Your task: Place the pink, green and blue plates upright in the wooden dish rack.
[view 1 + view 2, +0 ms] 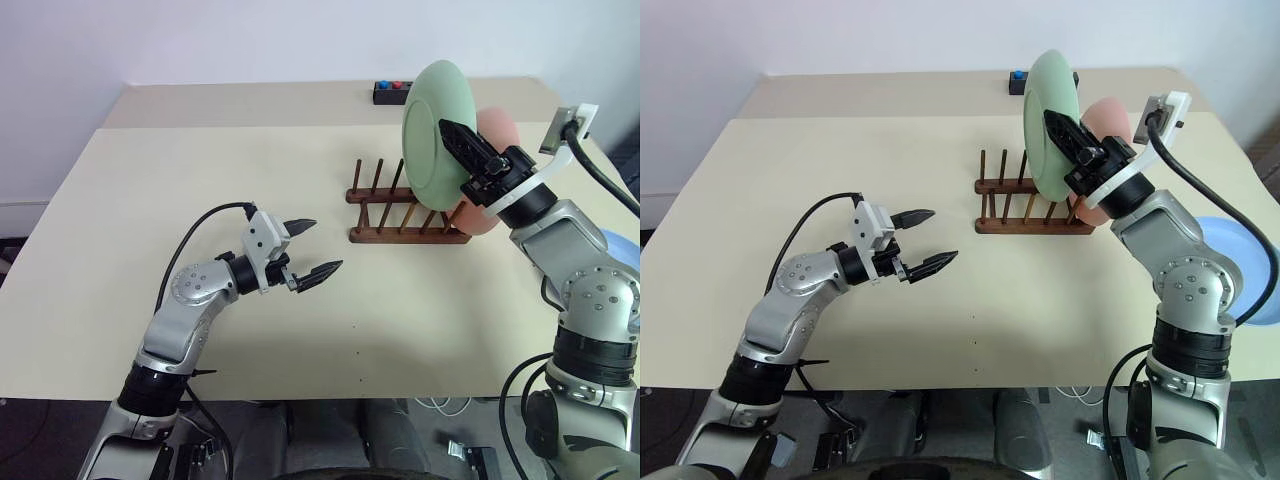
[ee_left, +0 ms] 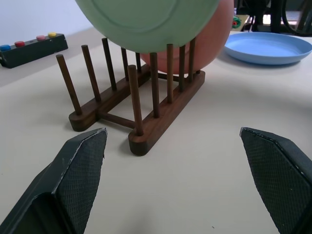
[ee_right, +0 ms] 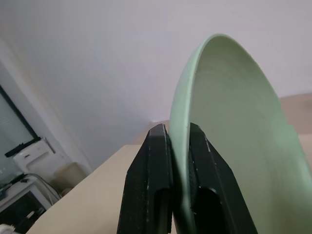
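Left pincer [image 1: 315, 249] gapes, textured pads apart; right pincer [image 3: 179, 146] clamps matte green plate [image 1: 437, 135] above pegged wooden rack [image 1: 405, 218]

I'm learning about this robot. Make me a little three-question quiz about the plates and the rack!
1. True or false: the pink plate already stands in the wooden rack.
2. Which plate does the right gripper pinch? A) blue B) green C) pink
3. Fill in: the blue plate lies flat on the ____, beside the rack.

Key:
1. True. It stands at the rack's end, behind the green plate.
2. B. The black fingers clamp the green plate's rim and hold it on edge above the rack, while the left gripper stands open and empty.
3. Table.
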Tool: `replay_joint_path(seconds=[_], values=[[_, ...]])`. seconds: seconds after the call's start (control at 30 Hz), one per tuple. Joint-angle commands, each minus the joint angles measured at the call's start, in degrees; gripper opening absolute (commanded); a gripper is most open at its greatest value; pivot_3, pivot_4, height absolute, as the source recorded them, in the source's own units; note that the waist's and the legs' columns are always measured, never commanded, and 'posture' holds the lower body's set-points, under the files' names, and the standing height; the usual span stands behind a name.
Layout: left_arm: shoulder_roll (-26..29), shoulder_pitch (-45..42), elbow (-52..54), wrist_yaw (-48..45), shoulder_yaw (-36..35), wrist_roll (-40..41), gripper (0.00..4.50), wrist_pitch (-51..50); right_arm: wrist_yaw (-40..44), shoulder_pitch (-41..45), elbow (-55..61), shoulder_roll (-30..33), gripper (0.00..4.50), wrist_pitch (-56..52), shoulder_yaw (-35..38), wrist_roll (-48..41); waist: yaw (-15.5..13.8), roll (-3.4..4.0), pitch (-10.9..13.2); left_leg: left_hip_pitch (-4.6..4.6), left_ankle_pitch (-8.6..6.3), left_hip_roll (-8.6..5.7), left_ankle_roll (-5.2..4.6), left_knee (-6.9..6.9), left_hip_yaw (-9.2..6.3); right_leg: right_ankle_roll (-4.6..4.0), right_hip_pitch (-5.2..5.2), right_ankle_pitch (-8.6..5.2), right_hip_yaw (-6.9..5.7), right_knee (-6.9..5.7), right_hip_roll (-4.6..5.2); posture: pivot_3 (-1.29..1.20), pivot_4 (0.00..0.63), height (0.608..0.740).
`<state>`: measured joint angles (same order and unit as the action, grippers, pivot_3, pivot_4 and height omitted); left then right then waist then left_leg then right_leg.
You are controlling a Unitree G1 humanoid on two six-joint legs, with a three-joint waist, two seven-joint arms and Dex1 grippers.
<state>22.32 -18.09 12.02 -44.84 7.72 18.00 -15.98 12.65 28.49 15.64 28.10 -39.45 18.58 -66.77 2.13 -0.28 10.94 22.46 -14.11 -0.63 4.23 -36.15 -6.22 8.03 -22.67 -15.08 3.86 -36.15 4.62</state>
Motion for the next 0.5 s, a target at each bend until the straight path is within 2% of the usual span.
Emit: replay_joint_path(seconds=[0.03,0.5], values=[[0.0,-0.1,1.7,0.2,-0.3,0.1,4.50,0.8,-2.5,0.8,1.4,-0.7,0.03,0.0,1.3,-0.5,0.0,0.00,0.0,0.00,0.00,0.00,0.00,0.00,0.00,0.00,0.00,0.00,0.00,0.00,0.00,0.00,0.150,0.734],[-0.1,-0.4,1.0,0.1,-0.1,-0.3,4.50,1.2,-5.5,0.5,1.6,-1.5,0.03,-0.3,0.8,0.3,0.1,0.00,0.0,0.00,0.00,0.00,0.00,0.02,0.00,0.00,-0.01,0.00,0.00,0.00,0.00,0.00,0.150,0.734]])
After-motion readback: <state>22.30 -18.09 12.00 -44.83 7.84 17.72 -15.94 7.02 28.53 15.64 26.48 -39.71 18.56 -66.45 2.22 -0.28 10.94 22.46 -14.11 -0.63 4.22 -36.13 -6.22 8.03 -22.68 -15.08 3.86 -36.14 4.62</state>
